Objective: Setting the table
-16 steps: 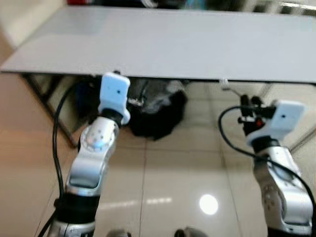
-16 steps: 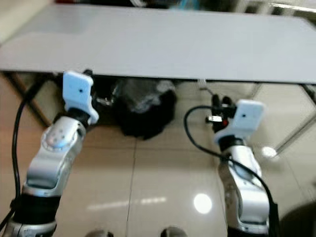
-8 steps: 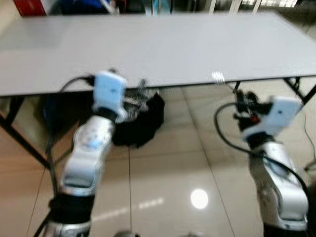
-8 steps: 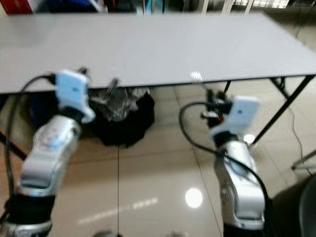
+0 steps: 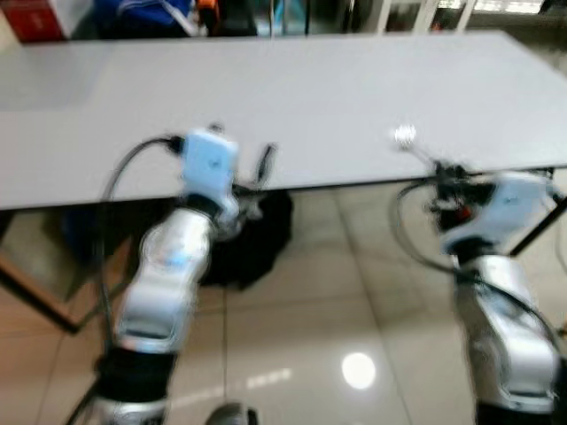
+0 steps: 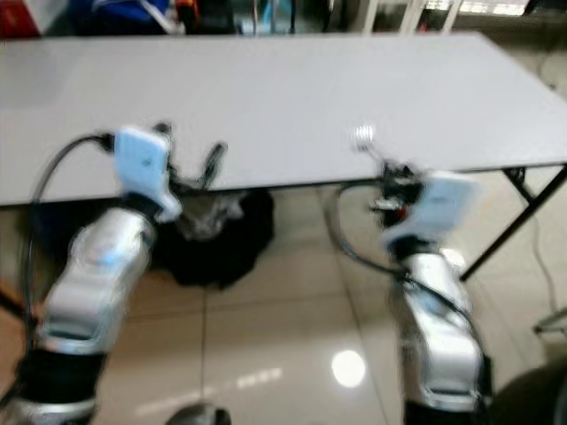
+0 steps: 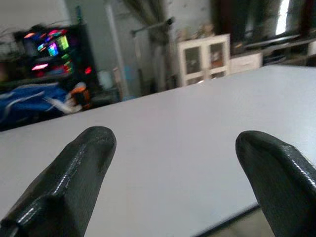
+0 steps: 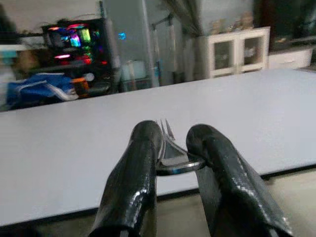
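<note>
The grey table [image 5: 337,97] lies bare and flat across its whole top ahead of both arms. Beneath its near edge a black bag [image 5: 252,239] sits on the tiled floor [image 5: 328,301].

We are moving both arms forward: the right gripper [image 8: 173,163], pinching the fork [image 5: 406,137], is now moving forward to the near edge of the table [image 5: 354,97], and the left gripper [image 7: 173,163], fingers apart, is moving forward too.
</note>
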Robot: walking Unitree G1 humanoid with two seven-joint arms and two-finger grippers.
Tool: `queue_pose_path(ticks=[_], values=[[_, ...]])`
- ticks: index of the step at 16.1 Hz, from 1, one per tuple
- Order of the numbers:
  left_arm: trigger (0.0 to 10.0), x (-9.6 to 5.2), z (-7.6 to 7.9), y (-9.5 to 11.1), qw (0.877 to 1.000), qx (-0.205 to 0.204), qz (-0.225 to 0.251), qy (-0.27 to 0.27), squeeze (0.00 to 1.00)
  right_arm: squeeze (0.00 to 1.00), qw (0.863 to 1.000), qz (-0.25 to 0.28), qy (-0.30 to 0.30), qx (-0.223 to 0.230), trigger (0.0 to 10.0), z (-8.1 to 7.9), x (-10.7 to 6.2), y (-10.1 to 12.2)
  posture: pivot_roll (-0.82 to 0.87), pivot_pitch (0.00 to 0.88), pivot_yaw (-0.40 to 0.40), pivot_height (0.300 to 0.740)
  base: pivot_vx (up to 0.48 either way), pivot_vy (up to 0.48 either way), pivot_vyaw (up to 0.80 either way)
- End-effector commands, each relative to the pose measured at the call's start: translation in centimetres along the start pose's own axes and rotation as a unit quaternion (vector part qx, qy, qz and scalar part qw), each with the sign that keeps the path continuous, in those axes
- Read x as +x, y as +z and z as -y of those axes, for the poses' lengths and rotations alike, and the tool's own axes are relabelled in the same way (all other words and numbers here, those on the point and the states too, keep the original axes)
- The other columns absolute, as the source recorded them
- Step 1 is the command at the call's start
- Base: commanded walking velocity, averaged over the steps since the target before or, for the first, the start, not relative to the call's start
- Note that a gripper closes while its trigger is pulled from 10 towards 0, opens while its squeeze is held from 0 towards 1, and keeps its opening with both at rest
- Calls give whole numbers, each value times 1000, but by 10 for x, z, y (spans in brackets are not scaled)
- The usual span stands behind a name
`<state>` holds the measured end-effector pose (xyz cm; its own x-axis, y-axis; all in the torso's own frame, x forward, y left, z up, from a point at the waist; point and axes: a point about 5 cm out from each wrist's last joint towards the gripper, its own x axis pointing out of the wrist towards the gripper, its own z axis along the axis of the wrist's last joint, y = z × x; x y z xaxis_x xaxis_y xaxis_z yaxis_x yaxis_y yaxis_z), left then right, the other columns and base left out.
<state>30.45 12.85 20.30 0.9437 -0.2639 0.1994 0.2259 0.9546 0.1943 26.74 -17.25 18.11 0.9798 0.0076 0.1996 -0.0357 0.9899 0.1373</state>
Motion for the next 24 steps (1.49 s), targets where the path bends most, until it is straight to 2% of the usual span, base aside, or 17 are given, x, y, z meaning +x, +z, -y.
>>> queue_pose_path(ticks=[1,7,8,10,13,14,15,19,22,24], values=[[10000,1,7,3,1000,-4,5,-11,0,0,1000,8,-14,-7,10000,8,-1,4,15,71,-4,740,420,0,0],[10000,1,7,3,1000,-4,5,-12,0,0,1000,10,-12,-6,10000,7,-1,4,15,71,-4,740,419,0,0],[10000,-1,8,2,1000,-4,0,-17,0,0,1000,16,13,4,10000,0,4,6,24,104,-13,740,416,0,0],[10000,-5,8,0,1000,-2,-5,-20,0,0,999,14,33,20,10000,-6,6,5,34,113,-18,740,412,0,0],[10000,-10,6,0,1000,5,-9,-20,0,0,999,6,33,-5,10000,-10,7,0,51,125,-23,740,410,0,517],[10000,-11,5,0,1000,8,-12,-20,0,0,999,6,31,0,10000,-11,5,-2,53,129,-20,740,405,0,800],[10000,-12,6,-1,999,13,-20,-29,0,0,999,6,13,33,10000,-8,4,-4,56,133,-10,740,352,0,0],[10000,-14,18,-4,996,13,-28,-86,0,0,999,15,-18,21,10000,2,1,-6,51,149,24,740,0,0,0],[10000,-26,35,-8,984,28,-31,-173,0,0,999,19,-33,24,10000,7,-4,-11,50,165,41,740,0,0,0],[10000,-31,39,-12,980,28,-44,-194,0,0,999,10,-40,32,10000,10,-6,-23,55,178,44,740,0,0,0]])
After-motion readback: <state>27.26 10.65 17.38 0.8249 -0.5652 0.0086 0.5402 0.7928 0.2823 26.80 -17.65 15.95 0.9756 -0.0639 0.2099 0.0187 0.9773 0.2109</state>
